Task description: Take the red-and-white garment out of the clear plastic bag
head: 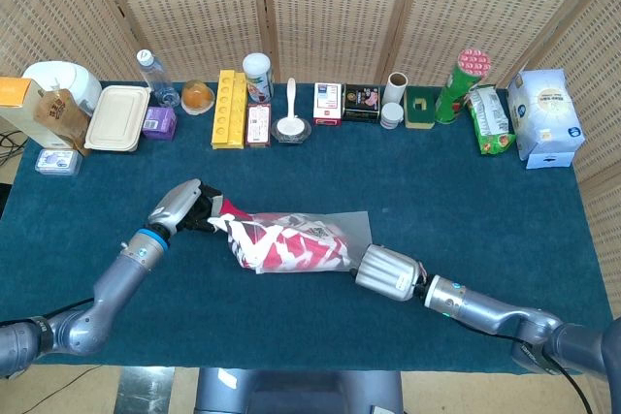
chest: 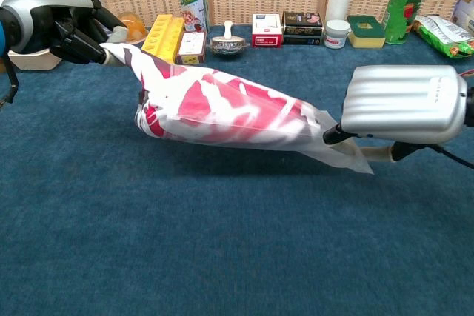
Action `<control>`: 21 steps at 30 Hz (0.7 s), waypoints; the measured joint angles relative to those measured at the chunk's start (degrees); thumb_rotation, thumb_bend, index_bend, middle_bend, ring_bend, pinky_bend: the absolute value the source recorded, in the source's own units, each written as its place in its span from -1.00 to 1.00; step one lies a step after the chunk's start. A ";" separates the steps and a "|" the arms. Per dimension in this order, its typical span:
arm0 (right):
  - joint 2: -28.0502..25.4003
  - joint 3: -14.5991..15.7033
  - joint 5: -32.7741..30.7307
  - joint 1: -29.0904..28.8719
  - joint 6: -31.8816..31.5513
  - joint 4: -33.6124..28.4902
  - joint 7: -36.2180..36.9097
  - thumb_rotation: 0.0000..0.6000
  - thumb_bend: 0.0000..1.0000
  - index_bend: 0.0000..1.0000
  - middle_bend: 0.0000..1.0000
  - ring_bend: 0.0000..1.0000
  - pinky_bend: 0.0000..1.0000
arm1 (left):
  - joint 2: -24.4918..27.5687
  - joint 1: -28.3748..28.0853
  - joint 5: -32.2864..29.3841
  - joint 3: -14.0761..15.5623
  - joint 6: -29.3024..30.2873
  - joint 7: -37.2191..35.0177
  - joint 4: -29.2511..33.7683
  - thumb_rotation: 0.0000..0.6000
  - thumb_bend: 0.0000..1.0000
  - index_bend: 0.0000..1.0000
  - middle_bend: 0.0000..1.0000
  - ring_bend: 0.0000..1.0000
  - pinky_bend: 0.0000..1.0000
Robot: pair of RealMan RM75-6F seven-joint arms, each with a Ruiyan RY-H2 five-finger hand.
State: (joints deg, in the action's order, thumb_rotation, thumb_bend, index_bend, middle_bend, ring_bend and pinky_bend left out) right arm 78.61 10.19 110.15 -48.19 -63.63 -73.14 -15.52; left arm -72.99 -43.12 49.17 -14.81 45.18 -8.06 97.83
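The left hand (chest: 63, 24) gripped a pulled-out end of the red-and-white garment (chest: 222, 105) at the bag mouth. The right hand (chest: 404, 105) pinched the closed bottom corner of the clear plastic bag (head: 354, 225), fingers shut on the film. The two grips were opposed — apparently so the bag was anchored while the cloth was drawn leftward. The bag hung stretched between the hands, low over the blue table (head: 466, 210). Most of the garment lay inside the bag — extraction was judged only begun.
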 measured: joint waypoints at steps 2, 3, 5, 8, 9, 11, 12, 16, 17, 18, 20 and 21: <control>-0.77 -0.09 -0.54 0.63 -0.18 -0.03 -0.11 1.00 -0.03 0.82 1.00 1.00 1.00 | 1.00 0.58 0.53 -0.31 -0.18 -1.21 -0.08 1.00 -0.04 0.80 1.00 1.00 1.00; -1.19 -0.15 -0.66 0.93 -0.32 -0.07 -0.20 1.00 -0.03 0.82 1.00 1.00 1.00 | 1.35 0.80 0.72 -0.44 -0.27 -1.70 -0.15 1.00 -0.03 0.80 1.00 1.00 1.00; -1.73 -0.27 -0.80 1.39 -0.50 -0.09 -0.39 1.00 -0.03 0.82 1.00 1.00 1.00 | 1.99 1.26 1.02 -0.72 -0.50 -2.76 -0.32 1.00 -0.04 0.80 1.00 1.00 1.00; -2.13 -0.36 -0.92 1.74 -0.42 -0.02 -0.56 1.00 -0.03 0.82 1.00 1.00 1.00 | 2.96 1.87 1.65 -0.98 -0.80 -3.87 -0.44 1.00 -0.04 0.80 1.00 1.00 1.00; -2.24 -0.37 -0.95 1.86 -0.40 0.05 -0.62 1.00 -0.03 0.82 1.00 1.00 1.00 | 3.24 2.05 1.89 -1.01 -0.83 -4.10 -0.43 1.00 -0.04 0.80 1.00 1.00 1.00; -2.50 -0.42 -1.08 2.21 -0.45 0.26 -0.70 1.00 -0.03 0.82 1.00 1.00 1.00 | 3.93 2.50 2.35 -1.04 -0.87 -4.66 -0.38 1.00 -0.04 0.80 1.00 1.00 1.00; -2.64 -0.49 -1.23 2.35 -0.51 0.37 -0.72 1.00 -0.03 0.82 1.00 1.00 1.00 | 4.27 2.72 2.47 -1.07 -0.84 -4.90 -0.42 1.00 -0.04 0.80 1.00 1.00 1.00; -3.70 -0.93 -1.92 3.35 -1.47 0.86 -0.64 1.00 -0.03 0.82 1.00 1.00 1.00 | 5.81 3.80 3.10 -1.14 -0.85 -6.39 -1.06 1.00 -0.04 0.80 1.00 1.00 1.00; -4.17 -0.99 -2.13 3.76 -1.68 1.06 -0.68 1.00 -0.03 0.82 1.00 1.00 1.00 | 6.08 4.01 3.26 -1.17 -0.87 -6.70 -1.32 1.00 -0.03 0.80 1.00 1.00 1.00; -4.53 -1.00 -2.26 4.09 -1.84 1.17 -0.68 1.00 -0.03 0.82 1.00 1.00 1.00 | 6.37 4.23 3.47 -1.21 -0.89 -7.05 -1.53 1.00 -0.03 0.80 1.00 1.00 1.00; -5.14 -1.01 -2.44 4.73 -2.24 1.43 -0.68 1.00 -0.03 0.82 1.00 1.00 1.00 | 7.01 4.69 3.97 -1.28 -0.97 -7.84 -1.98 1.00 -0.03 0.80 1.00 1.00 1.00; -5.29 -1.01 -2.50 4.93 -2.33 1.51 -0.66 1.00 -0.03 0.82 1.00 1.00 1.00 | 7.25 4.87 4.15 -1.30 -1.04 -8.12 -2.17 1.00 -0.04 0.80 1.00 1.00 1.00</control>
State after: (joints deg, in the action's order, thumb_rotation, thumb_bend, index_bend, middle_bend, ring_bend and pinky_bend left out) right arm 73.32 9.18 107.64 -43.26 -65.95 -71.63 -16.18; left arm -65.74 -38.25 53.32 -16.10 44.14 -16.18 95.65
